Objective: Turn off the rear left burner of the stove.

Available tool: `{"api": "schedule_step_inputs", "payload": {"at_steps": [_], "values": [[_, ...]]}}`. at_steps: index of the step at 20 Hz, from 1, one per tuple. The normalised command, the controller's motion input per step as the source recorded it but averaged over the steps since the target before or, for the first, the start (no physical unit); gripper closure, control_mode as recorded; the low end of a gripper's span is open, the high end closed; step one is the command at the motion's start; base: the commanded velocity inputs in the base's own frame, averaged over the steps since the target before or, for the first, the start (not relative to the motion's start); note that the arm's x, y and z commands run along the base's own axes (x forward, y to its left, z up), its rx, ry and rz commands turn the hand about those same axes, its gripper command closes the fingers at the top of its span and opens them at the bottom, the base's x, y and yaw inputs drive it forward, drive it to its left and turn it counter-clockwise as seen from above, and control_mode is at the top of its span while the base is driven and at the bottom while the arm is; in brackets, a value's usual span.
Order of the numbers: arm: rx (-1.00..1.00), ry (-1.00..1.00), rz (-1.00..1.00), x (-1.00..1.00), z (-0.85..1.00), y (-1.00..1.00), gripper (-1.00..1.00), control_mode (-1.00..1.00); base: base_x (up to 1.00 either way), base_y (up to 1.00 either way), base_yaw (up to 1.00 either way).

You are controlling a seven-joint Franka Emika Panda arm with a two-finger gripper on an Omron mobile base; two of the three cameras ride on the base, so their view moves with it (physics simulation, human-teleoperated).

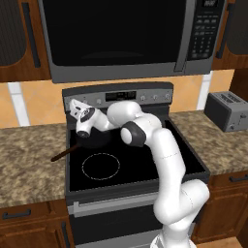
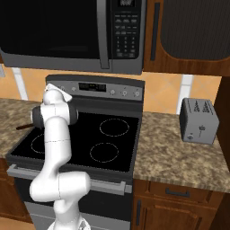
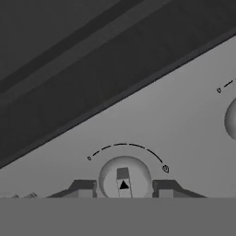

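Jaws stand apart, one finger on either side of a round silver knob (image 3: 124,177) on the raised back panel (image 3: 152,124) of the stove (image 1: 145,160) — the fingertips flank it closely, though whether they touch it cannot be told. In the hand view the gripper (image 3: 124,188) is centred on that knob, which carries a small dark triangle and has a dashed arc printed above it; a second knob (image 3: 231,119) shows at the right edge of that view.

From the left base view the gripper (image 1: 74,107) is up against the left end of the panel, the white arm reaching across the black glass cooktop. The rear left burner (image 1: 94,139) lies just below and in front of the hand, covered by a dark pan. A brown handle (image 1: 64,153) juts out over the left counter (image 1: 29,155). A toaster (image 2: 199,120) sits on the right counter, and a microwave (image 2: 67,31) hangs above the stove.
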Motion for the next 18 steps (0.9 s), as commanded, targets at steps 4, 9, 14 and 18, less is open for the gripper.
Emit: {"api": "schedule_step_inputs", "payload": {"at_steps": [4, 9, 14, 18], "values": [[0.24, 0.0, 0.0, 0.04, 0.03, -0.11, 1.0, -1.0, 0.0, 0.0, 0.0], [0.27, 0.0, 0.0, 0.12, 0.11, -0.07, 1.0, -1.0, 0.0, 0.0, 0.0], [0.25, -0.08, 0.0, 0.01, 0.05, -0.13, 1.0, -1.0, 0.0, 0.0, 0.0], [0.26, -0.2, 0.03, 0.0, 0.01, -0.16, 1.0, -1.0, 0.0, 0.0, 0.0]]}}
